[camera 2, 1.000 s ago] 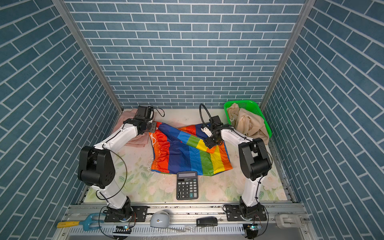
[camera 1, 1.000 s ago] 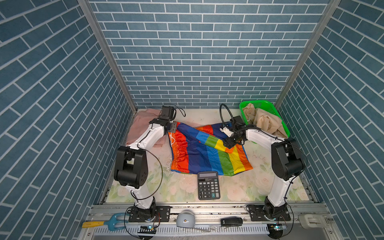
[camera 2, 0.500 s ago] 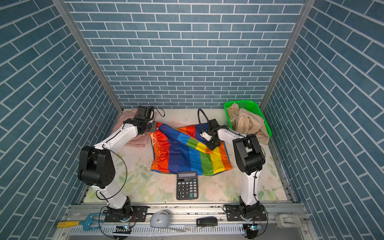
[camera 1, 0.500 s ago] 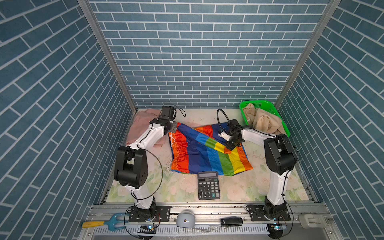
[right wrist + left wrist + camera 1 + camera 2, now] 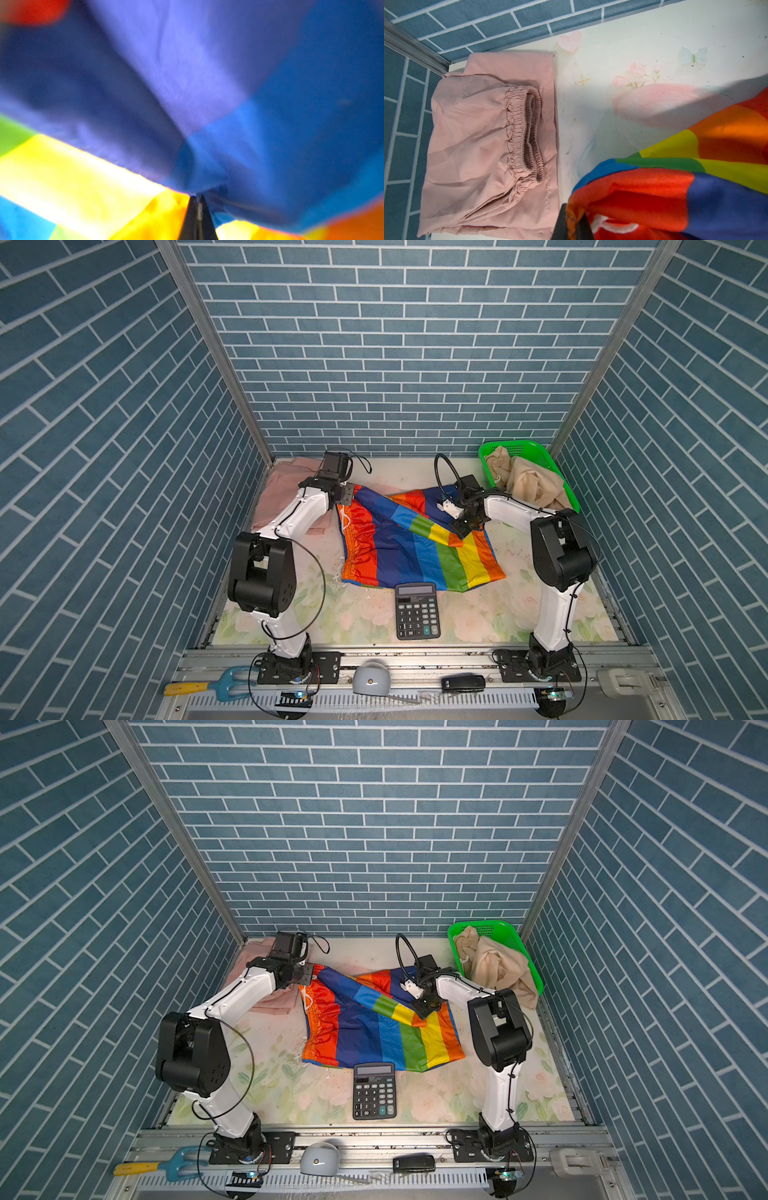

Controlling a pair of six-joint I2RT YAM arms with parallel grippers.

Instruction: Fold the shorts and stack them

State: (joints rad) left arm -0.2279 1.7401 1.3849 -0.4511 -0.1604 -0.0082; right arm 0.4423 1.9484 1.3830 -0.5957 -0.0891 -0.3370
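rainbow shorts [image 5: 415, 560] lie spread just behind the calculator [image 5: 417, 610], near hem touching its far edge. the waistband faces left of the calculator and the leg hems face right; the long axis runs side to side, across the calculator's length. the left gripper [image 5: 572, 225] is clenched on the far waist corner. the right gripper [image 5: 198, 207] is clenched on a pinch of leg cloth, and a raised ridge runs between them. step in hand, as judged: the first lengthwise fold. the next move calls for both grippers to carry the far edge toward the calculator together, cloth taut. pink shorts [image 5: 477, 145] lie folded behind and left of the calculator. beige shorts [image 5: 532, 485] sit unfolded in the basket [image 5: 519, 444], behind and right.
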